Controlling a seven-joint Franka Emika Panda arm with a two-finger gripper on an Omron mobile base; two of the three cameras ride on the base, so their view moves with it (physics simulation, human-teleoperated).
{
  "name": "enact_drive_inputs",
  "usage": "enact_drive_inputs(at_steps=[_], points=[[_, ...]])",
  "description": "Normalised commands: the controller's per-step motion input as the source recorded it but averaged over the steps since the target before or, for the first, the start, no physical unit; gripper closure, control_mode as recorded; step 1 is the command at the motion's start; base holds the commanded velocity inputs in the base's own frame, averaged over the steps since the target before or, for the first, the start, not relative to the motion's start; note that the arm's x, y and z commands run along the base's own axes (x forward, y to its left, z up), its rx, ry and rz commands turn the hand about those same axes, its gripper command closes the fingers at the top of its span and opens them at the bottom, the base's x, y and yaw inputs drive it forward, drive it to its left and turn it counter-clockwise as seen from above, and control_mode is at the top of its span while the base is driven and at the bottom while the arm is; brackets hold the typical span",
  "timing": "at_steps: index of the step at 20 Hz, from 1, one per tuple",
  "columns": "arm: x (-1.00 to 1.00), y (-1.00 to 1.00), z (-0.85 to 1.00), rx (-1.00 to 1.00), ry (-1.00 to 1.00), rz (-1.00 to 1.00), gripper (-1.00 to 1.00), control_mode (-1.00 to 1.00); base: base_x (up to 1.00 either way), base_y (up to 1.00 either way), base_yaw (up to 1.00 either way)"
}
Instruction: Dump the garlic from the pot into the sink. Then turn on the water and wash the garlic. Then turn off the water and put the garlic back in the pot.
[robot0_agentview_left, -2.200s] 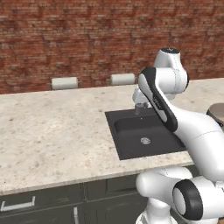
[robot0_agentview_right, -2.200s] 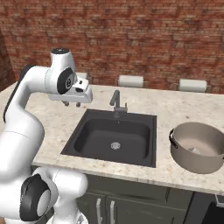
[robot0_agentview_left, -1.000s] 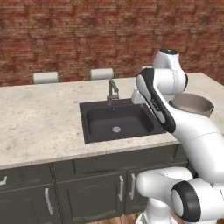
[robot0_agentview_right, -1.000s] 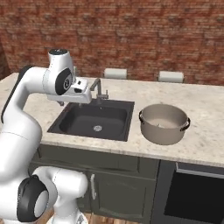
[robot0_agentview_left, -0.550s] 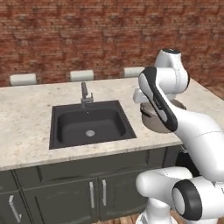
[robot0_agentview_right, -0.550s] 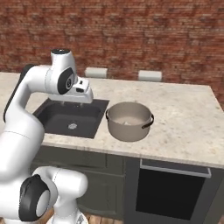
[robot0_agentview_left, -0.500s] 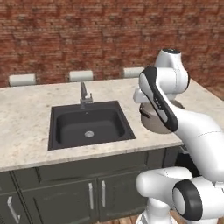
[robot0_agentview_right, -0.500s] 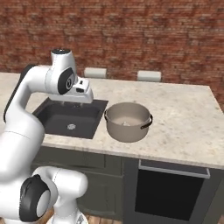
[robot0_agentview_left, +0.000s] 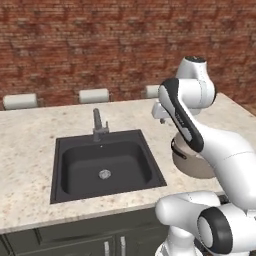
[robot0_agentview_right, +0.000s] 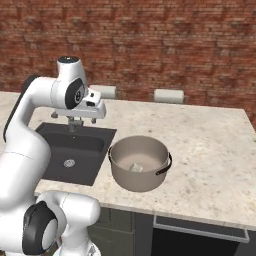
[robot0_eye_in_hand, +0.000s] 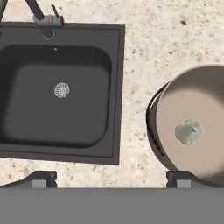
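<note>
Speckled beige stone counter (robot0_agentview_right: 210, 150) — my arm folded high above it, hand pointing straight down. My gripper (robot0_eye_in_hand: 111, 177): jaws spread wide, holding nothing, hovering between sink (robot0_eye_in_hand: 114, 87) and pot (robot0_agentview_right: 140, 182). Garlic (robot0_eye_in_hand: 189, 132) — on the pot's floor. Pot just right of the sink; faucet (robot0_agentview_left: 98, 125) at the sink's back edge.

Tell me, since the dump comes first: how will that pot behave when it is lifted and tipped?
The pot looks like rigid metal, so it should not flex. It is wide with small side handles, so a one-sided grip would probably let it swing. The loose garlic on its smooth floor will likely roll out early.
</note>
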Motion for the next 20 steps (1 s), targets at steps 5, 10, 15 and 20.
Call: enact_drive_inputs(at_steps=[5,10,15,20], points=[[0.0,0.0,0.0,0.0,0.0,0.0,-1.0,1.0,0.89,-0.04,0.0],[0.0,0.0,0.0,0.0,0.0,0.0,-1.0,1.0,0.95,0.0,0.0],[0.5,0.0,-0.06,0.0,0.15,0.0,-1.0,-1.0,0.18,0.0,0.0],[0.4,0.0,-0.02,0.0,0.07,0.0,-1.0,-1.0,0.0,0.0,0.0]])
